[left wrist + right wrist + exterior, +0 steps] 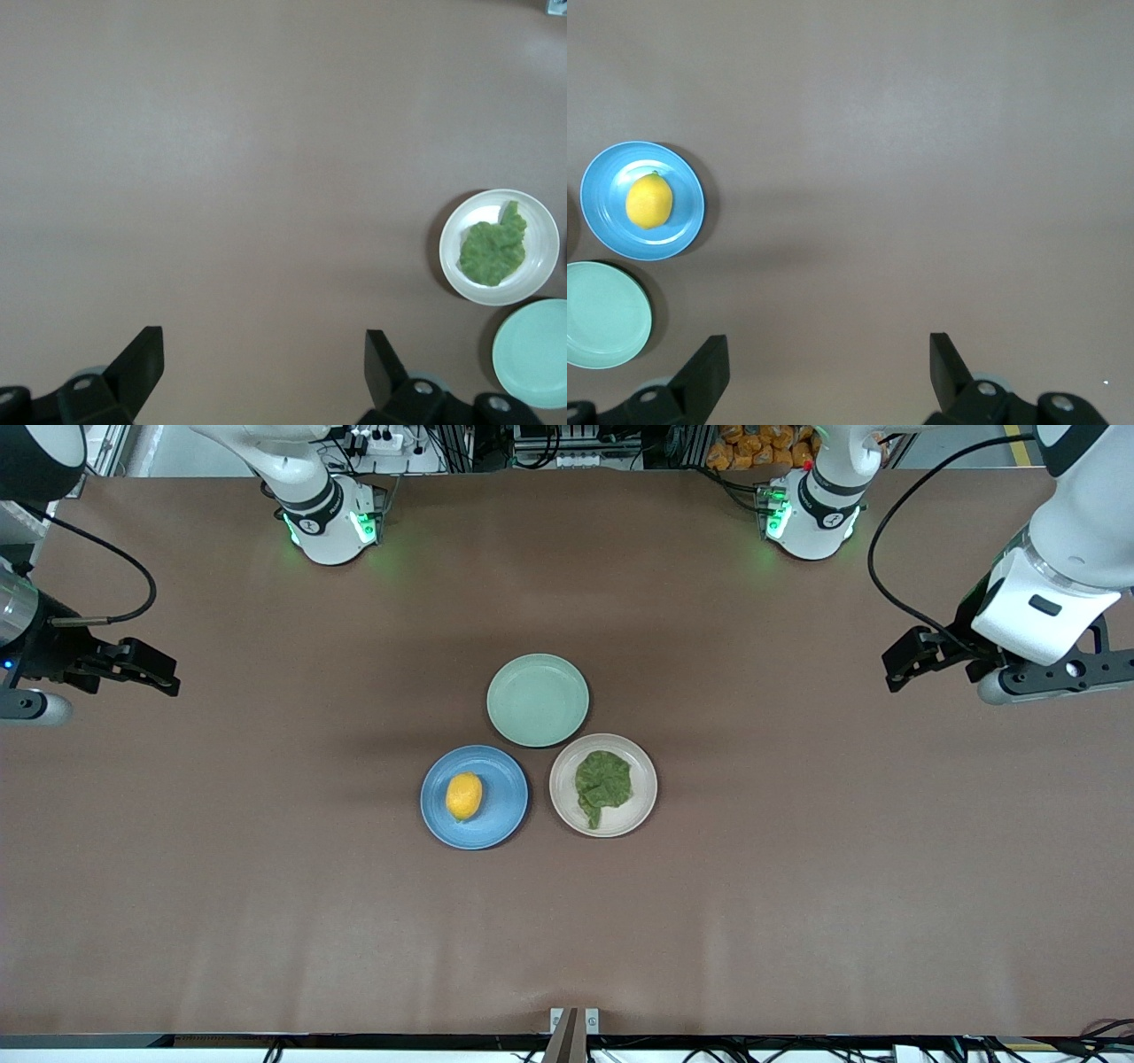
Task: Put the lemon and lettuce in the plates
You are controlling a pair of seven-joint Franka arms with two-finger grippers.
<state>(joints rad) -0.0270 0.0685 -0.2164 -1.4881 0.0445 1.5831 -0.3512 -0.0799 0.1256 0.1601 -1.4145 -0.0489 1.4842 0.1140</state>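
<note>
In the middle of the table, front view, the lemon (464,795) sits in the blue plate (508,821) and the lettuce (602,783) in the beige plate (644,808), so you just park well clear. The mint plate (538,700) has nothing in it. Left wrist view: left gripper (263,372) spread wide, holding nothing, over bare tabletop. Right wrist view: right gripper (828,372) the same.

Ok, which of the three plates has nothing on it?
The mint-green plate, the one farthest from the front camera. The blue plate holds the lemon and the beige plate holds the lettuce.
</note>
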